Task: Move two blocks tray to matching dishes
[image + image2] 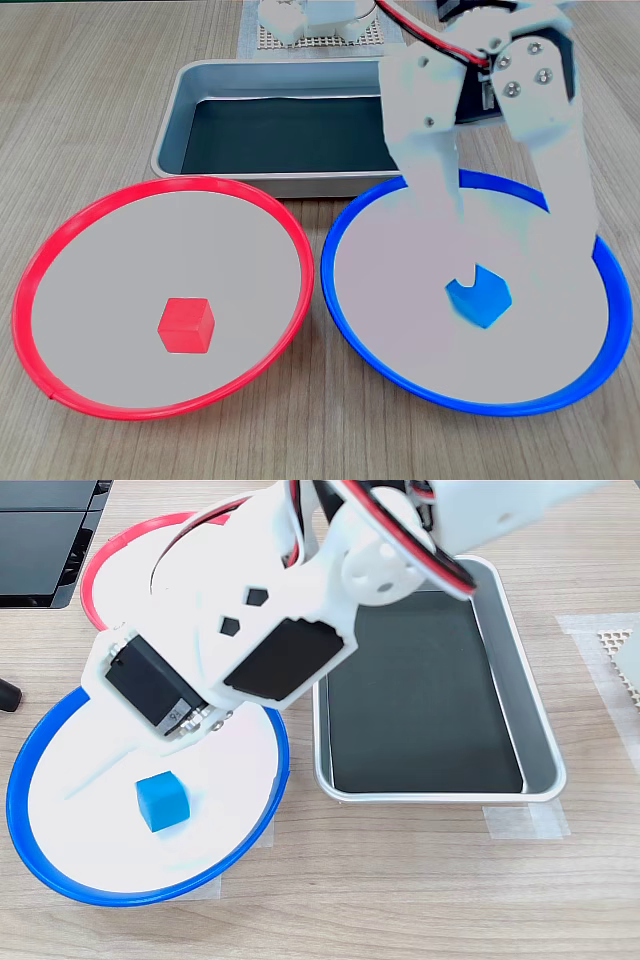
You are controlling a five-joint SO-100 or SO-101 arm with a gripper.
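1. The red block (186, 325) lies flat in the pale centre of the red-rimmed dish (60, 240), a little below the middle in a fixed view.
2. The blue block (480, 297) sits in the blue-rimmed dish (345, 300); in a fixed view (162, 801) it rests flat on the dish floor.
3. The end effector (500, 275) hangs over the blue-rimmed dish with its white fingers (428, 150) spread apart, one on each side above the blue block (one fingertip covers a corner of the block in that view). Whether a tip touches the block cannot be told.
4. The tray (260, 75) stands behind the two dishes on the desk (100, 100), its dark bottom bare where it shows; its front rim is just beside both dish rims.
5. In a fixed view the arm (250, 630) crosses from the tray (530, 710) over the blue-rimmed dish (30, 850).
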